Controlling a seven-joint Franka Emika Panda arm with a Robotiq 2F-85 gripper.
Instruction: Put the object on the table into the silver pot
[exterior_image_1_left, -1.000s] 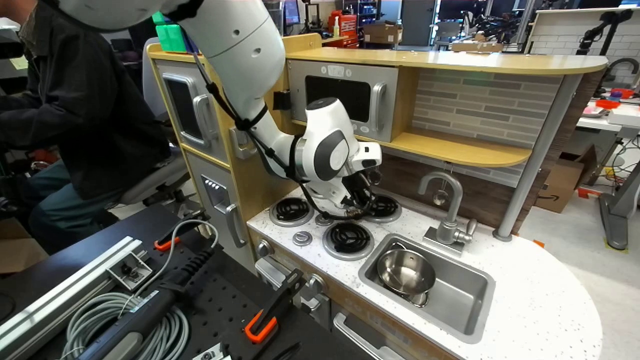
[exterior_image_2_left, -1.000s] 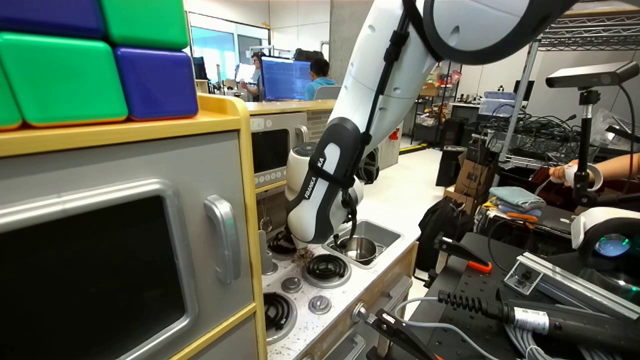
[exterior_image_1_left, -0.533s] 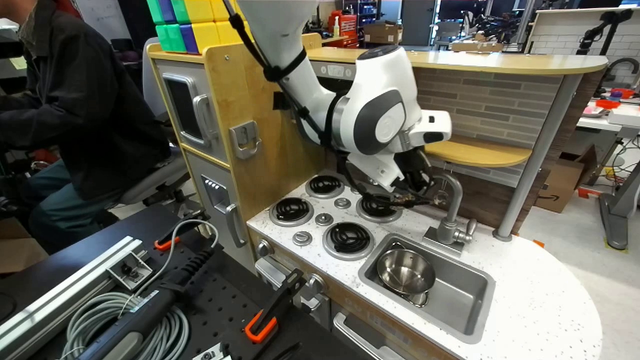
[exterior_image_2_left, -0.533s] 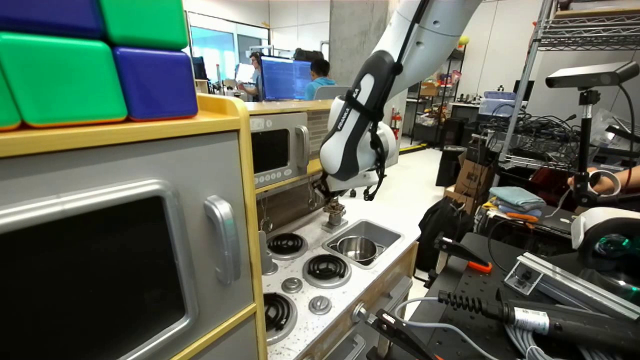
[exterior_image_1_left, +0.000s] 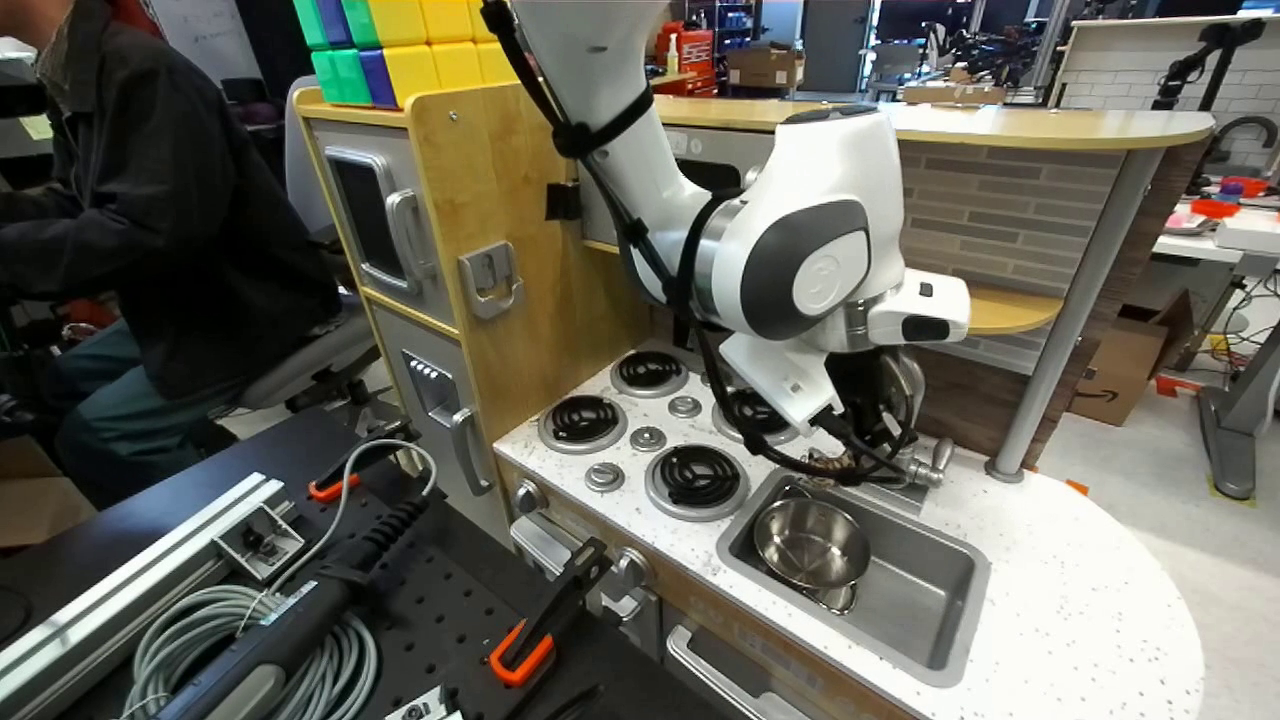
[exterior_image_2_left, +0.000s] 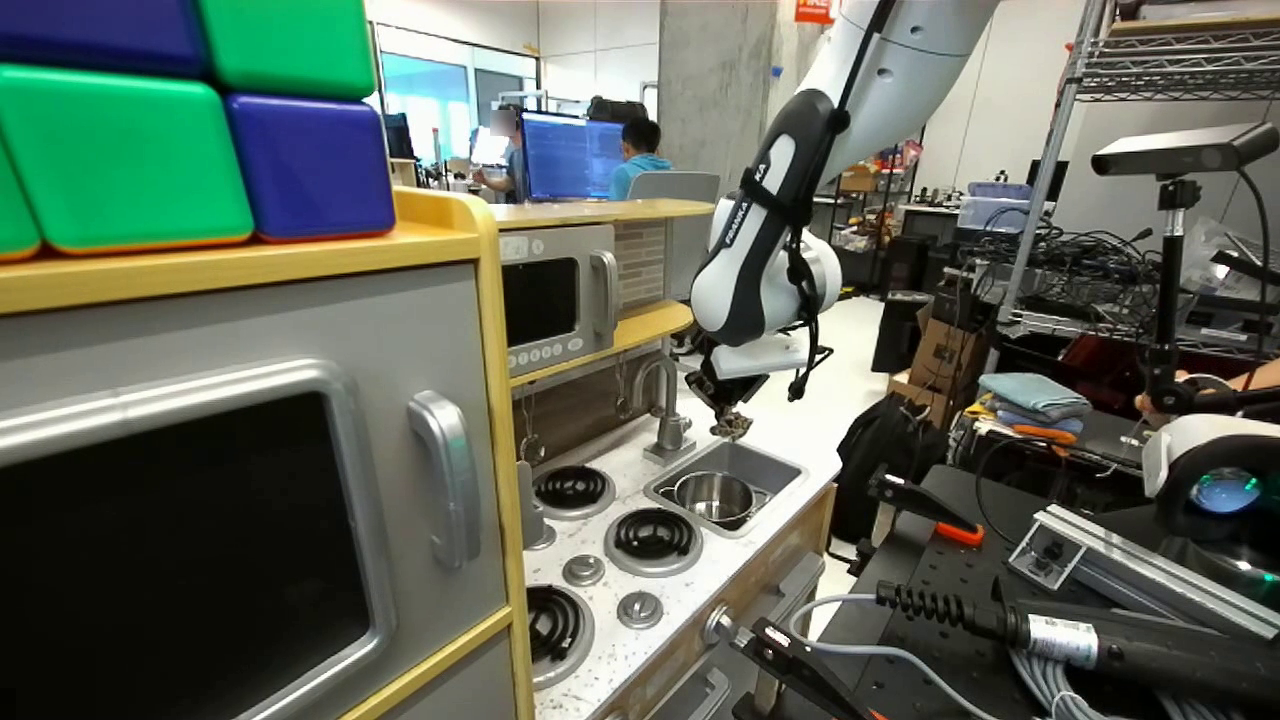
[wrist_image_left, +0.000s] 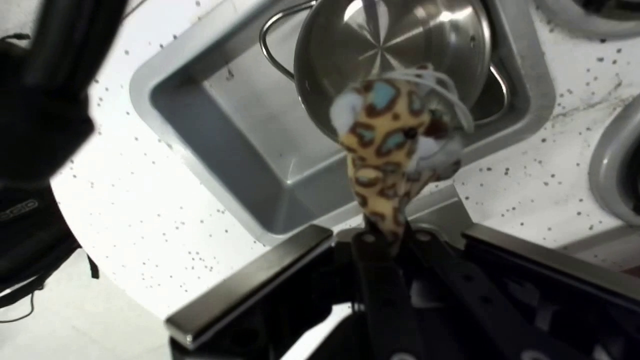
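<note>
The object (wrist_image_left: 382, 140) is a small yellowish-tan piece with brown and teal spots and white parts. My gripper (wrist_image_left: 387, 232) is shut on its narrow end in the wrist view, and the rest sticks out past the fingertips. The object also shows under the gripper in both exterior views (exterior_image_1_left: 830, 465) (exterior_image_2_left: 731, 426). The silver pot (exterior_image_1_left: 812, 545) stands upright in the grey sink of the white table (exterior_image_1_left: 1080, 590). In the wrist view the object overlaps the near rim of the pot (wrist_image_left: 325, 60). In an exterior view it hangs above the pot (exterior_image_2_left: 714, 495).
The faucet (exterior_image_2_left: 672, 400) stands behind the sink (exterior_image_1_left: 920, 600), close to the gripper. Black burners (exterior_image_1_left: 697, 476) lie beside the sink. A wooden shelf (exterior_image_1_left: 1010, 308) and the microwave (exterior_image_2_left: 555, 300) are at the back. A tall cabinet (exterior_image_1_left: 520, 200) stands at the burner end.
The arm has swung from the burners toward the sink, carrying the object with it. The object rose off the burner area, passed near the faucet, and is now above the sink's back side.
</note>
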